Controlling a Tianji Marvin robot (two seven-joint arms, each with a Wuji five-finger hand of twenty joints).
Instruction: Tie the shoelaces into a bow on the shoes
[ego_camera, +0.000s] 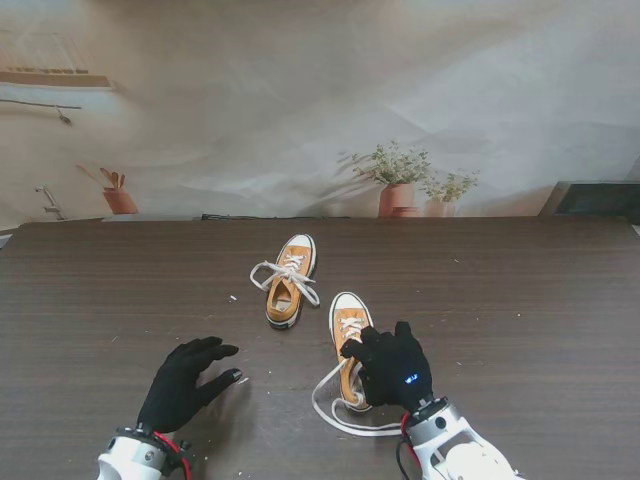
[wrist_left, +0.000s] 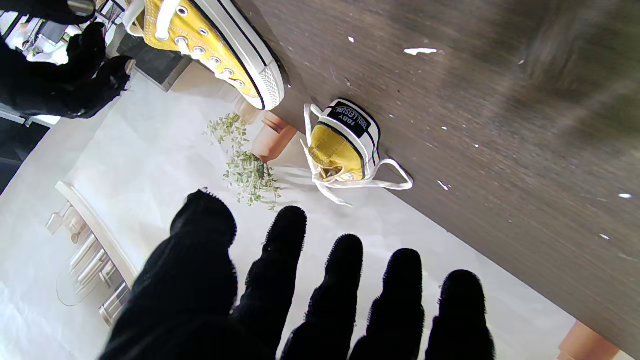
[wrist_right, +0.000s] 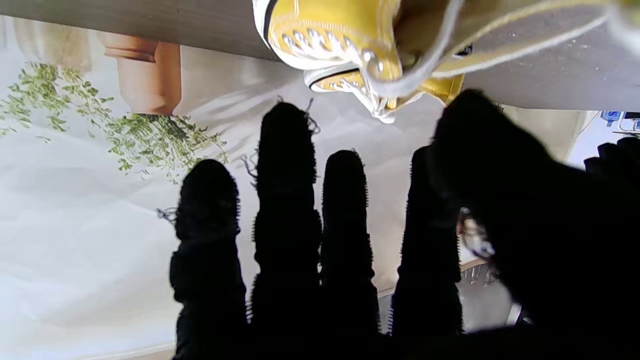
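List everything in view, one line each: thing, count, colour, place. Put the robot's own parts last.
farther shoe: one, yellow with white sole, mid-table, laces tied in a bow.
nearer shoe: one, yellow with white sole, partly under the right hand.
loose lace: one, white, trailing from the nearer shoe towards me.
table: one, dark brown wood grain, with small white flecks.
backdrop: one, pale, printed with potted plants, behind the table.
left hand: one, black glove, open, left of the shoes, holding nothing.
right hand: one, black glove, over the nearer shoe; grip unclear.
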